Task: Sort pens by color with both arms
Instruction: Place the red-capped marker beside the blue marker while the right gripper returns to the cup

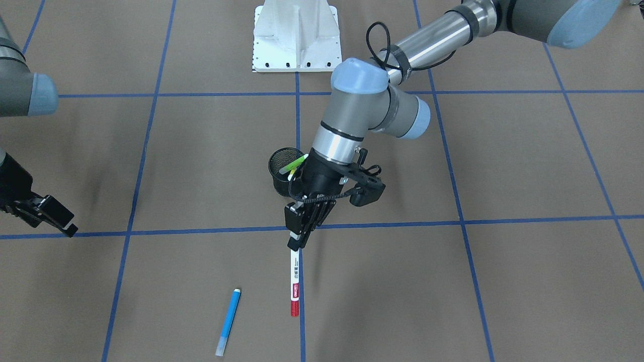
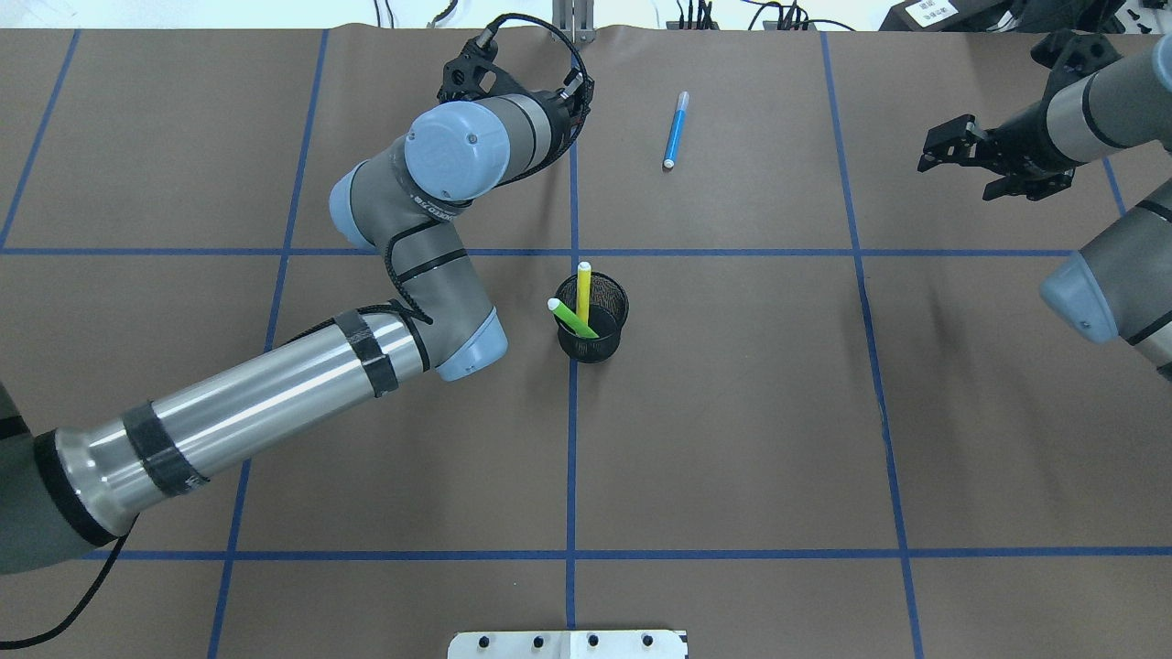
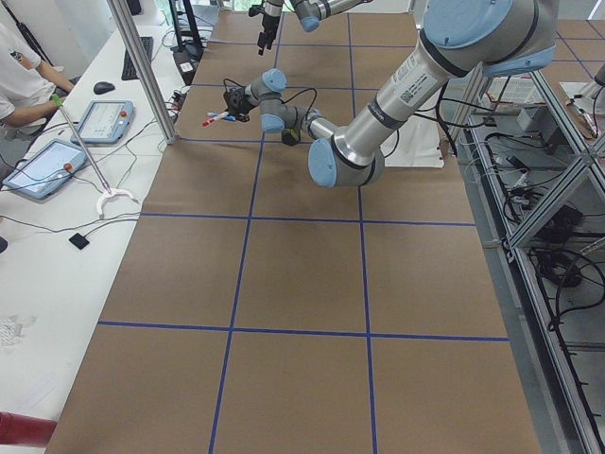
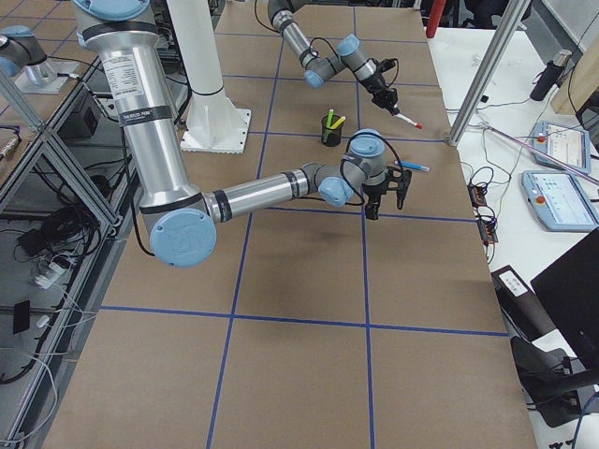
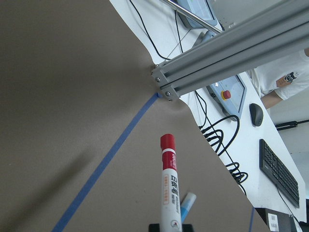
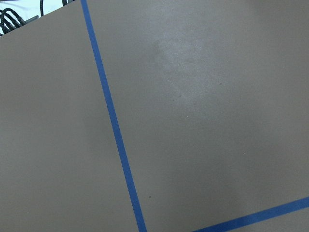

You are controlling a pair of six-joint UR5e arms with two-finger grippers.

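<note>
My left gripper (image 1: 296, 243) is shut on the white end of the white-barrelled pen (image 1: 295, 281). The pen's red cap (image 5: 167, 143) points away from me, above the table. The blue pen (image 1: 229, 322) lies flat on the brown paper just beside it, also visible in the overhead view (image 2: 676, 130). The lime green pen (image 2: 572, 318) and the yellow pen (image 2: 583, 291) stand in the black mesh cup (image 2: 606, 340) at the table's middle. My right gripper (image 2: 957, 177) hovers open and empty far to the right, over bare paper.
Blue tape lines (image 2: 572, 458) divide the brown paper into squares. The white pedestal base (image 1: 296, 35) stands at my side of the table. Beyond the far edge are an aluminium post (image 5: 231, 53), cables, tablets and a seated person (image 3: 24, 85).
</note>
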